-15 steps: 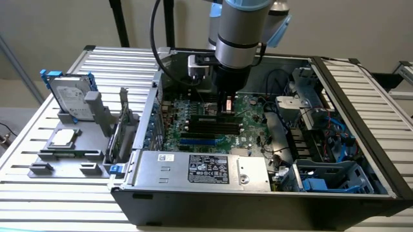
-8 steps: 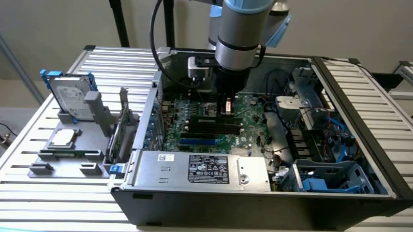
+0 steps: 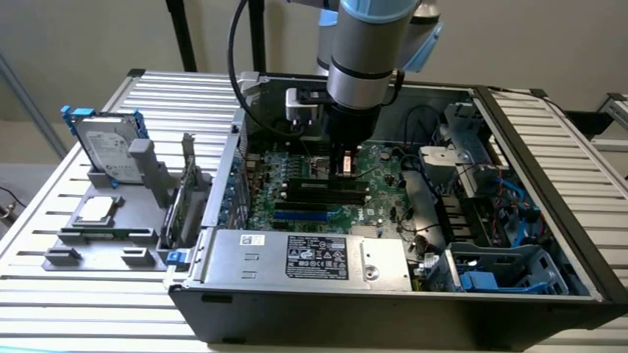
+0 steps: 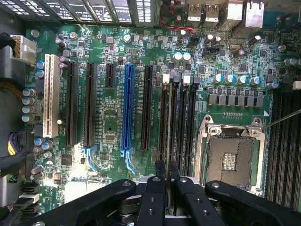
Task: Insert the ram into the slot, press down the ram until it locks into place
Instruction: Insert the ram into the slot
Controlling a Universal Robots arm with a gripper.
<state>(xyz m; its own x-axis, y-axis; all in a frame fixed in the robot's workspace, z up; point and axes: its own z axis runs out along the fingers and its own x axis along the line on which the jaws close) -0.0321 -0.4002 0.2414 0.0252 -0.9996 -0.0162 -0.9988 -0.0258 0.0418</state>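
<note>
the end effector (image 4: 167,165) is clenched on the ram (image 4: 168,123). in the wrist view the ram shows edge-on, as a thin pale strip running out from between the two close-set black fingers (image 4: 160,170). it lies along the group of black slots (image 4: 182,127), parallel to them and on the side of the group nearer the blue socket (image 4: 128,108). whether its lower edge is already in one of the slots or just above it cannot be told. the empty square processor socket (image 4: 230,157) lies on the other side of the slots, on the green motherboard (image 4: 108,117).

in the exterior view the arm (image 3: 363,66) reaches straight down into the open computer case (image 3: 393,312), which stands on the slatted table (image 3: 167,81). the end effector (image 3: 343,163) hangs low over the slots (image 3: 329,190) in the middle of the board, behind the silver power supply box (image 3: 304,254). to the exterior view's left of the case, a grey holder (image 3: 98,239) on the table carries a hard drive (image 3: 103,143) standing upright.
</note>
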